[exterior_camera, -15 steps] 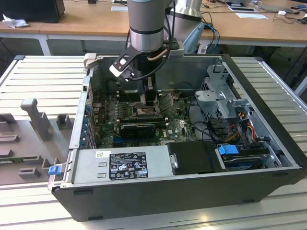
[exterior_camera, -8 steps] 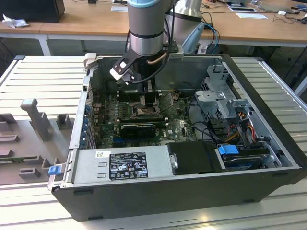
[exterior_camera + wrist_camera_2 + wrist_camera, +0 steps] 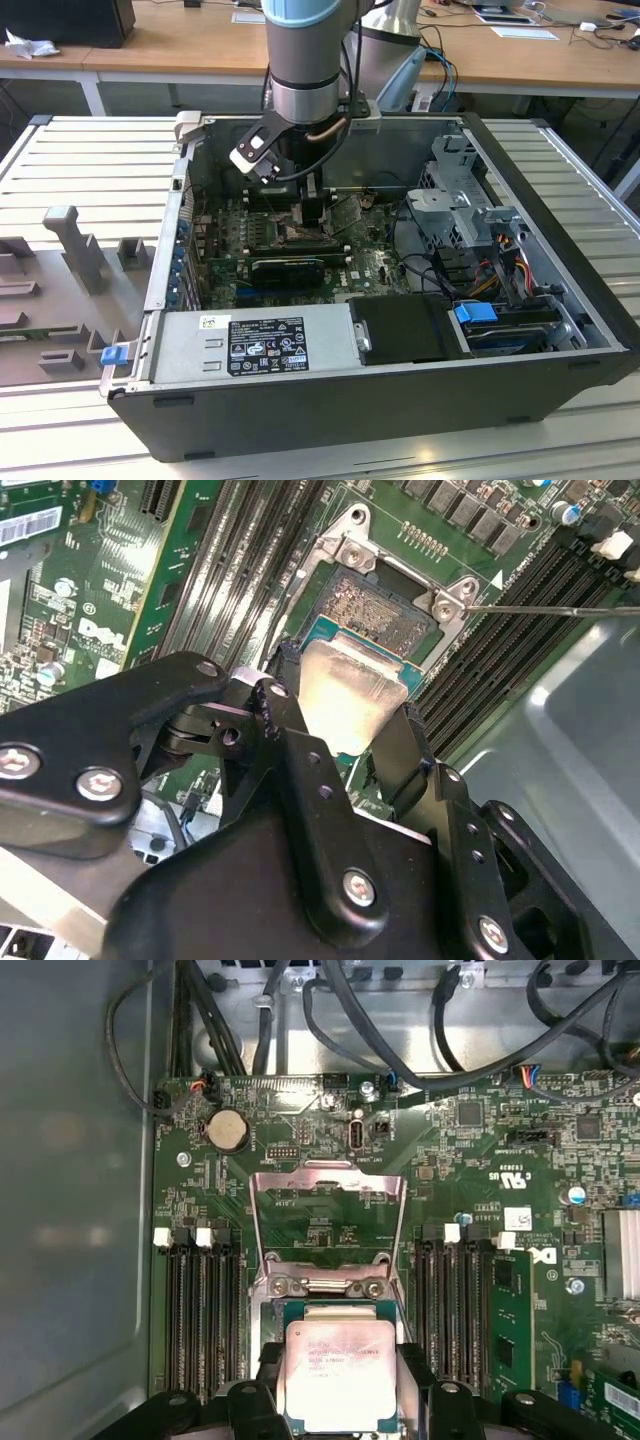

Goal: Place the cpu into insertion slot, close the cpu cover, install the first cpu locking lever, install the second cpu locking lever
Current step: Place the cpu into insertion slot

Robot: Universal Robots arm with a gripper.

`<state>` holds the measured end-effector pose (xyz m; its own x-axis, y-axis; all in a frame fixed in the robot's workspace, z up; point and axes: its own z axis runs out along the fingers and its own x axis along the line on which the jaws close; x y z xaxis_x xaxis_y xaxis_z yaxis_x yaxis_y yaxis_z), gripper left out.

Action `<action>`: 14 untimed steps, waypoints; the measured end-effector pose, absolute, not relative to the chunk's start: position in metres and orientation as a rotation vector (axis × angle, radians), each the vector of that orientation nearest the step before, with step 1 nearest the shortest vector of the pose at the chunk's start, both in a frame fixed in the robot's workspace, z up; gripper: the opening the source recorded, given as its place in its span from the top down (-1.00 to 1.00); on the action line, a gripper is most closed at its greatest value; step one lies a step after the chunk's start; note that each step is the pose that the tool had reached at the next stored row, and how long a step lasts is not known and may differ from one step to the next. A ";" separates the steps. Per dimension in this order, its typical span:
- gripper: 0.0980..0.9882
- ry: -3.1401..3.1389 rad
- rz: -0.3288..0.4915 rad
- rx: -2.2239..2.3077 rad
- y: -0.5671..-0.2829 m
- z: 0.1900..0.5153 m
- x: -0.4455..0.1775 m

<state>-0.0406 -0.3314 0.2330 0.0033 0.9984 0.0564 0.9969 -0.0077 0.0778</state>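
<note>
Wooden desks (image 3: 200, 45) run along the back of the room, and in front of them a ribbed metal table (image 3: 90, 160) carries an open computer case (image 3: 400, 410). From the upper middle of the exterior view the arm (image 3: 305, 60) reaches down into the case.

The gripper (image 3: 345, 708) is clamped on the cpu (image 3: 350, 690). Its black fingers (image 3: 405, 745) press against two opposite edges of the chip, whose silver top faces up in both wrist views. The cpu (image 3: 338, 1372) sits over the near part of the insertion slot (image 3: 385, 605), so the tan pin field beyond it is uncovered. I cannot tell whether the chip touches the socket.

The cpu cover (image 3: 330, 1182) is swung open on the far side of the slot, and green board shows through its window. A thin metal rod (image 3: 560, 610) runs out from one corner bracket of the socket. Long black memory slots (image 3: 200, 1310) flank the socket on both sides.

Farther out are a coin battery (image 3: 227, 1130) and black cables (image 3: 400, 1020). A silver power supply (image 3: 250, 345) lies along the case's near wall in the exterior view, and a drive cage (image 3: 460, 210) stands toward the exterior view's right.
</note>
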 end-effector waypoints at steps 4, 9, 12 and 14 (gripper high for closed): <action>0.03 2.203 0.151 2.216 -0.331 0.232 -0.044; 0.03 2.205 0.147 2.218 -0.331 0.222 -0.045; 0.03 2.208 0.141 2.221 -0.331 0.215 -0.045; 0.03 2.210 0.137 2.223 -0.331 0.212 -0.045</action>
